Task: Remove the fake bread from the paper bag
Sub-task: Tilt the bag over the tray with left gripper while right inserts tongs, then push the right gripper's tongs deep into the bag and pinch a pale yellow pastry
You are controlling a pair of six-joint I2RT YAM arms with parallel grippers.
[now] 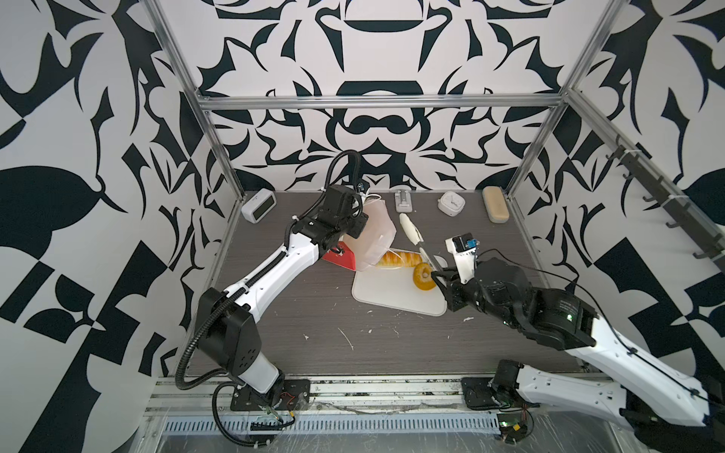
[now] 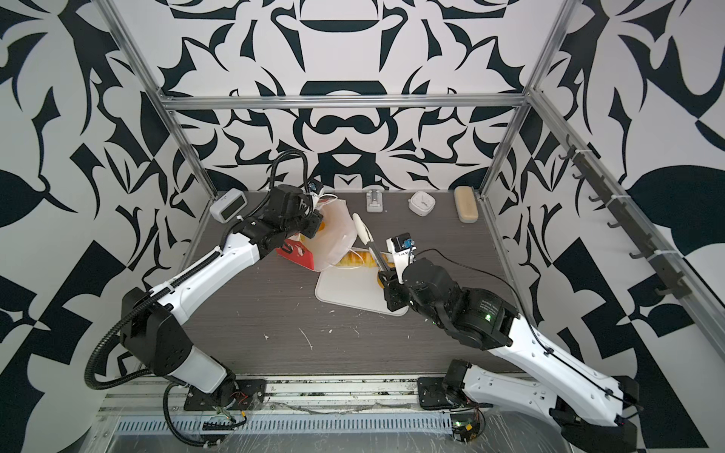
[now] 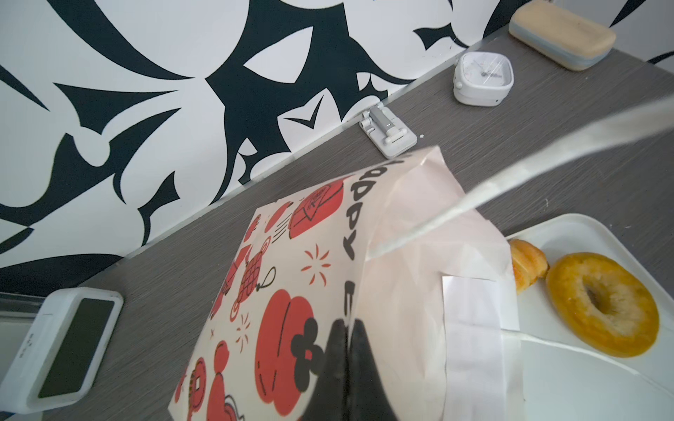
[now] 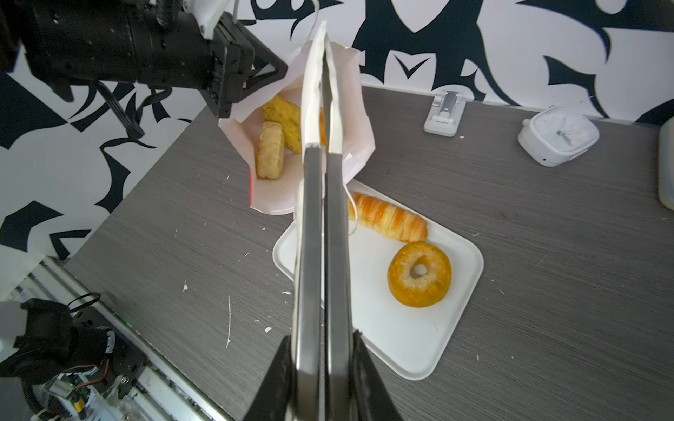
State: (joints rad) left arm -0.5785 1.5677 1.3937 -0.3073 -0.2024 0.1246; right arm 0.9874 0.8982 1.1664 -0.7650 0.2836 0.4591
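Pastries of the fake bread [image 4: 270, 149] are shown inside the paper bag [image 4: 273, 197] by the right wrist view, and a bit of them by the top right external view; from the left wrist only its printed outside is seen. A striped loaf [image 4: 386, 220] and ring bagel [image 4: 419, 274] are seen on the white tray [image 4: 401, 339] beside it. The left gripper [image 3: 344, 328] is clamped on the bag's rim, and the right gripper [image 4: 322, 350] is closed tight around tongs [image 4: 310, 237].

Loaf [image 4: 388, 221], bagel [image 4: 419, 275] on tray [image 4: 401, 339], bag [image 4: 273, 197] behind it, pastries [image 4: 270, 149] in bag

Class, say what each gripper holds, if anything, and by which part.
Left gripper: the paper bag, pinched at its mouth rim. Right gripper: the tongs, clamped on their metal arms.
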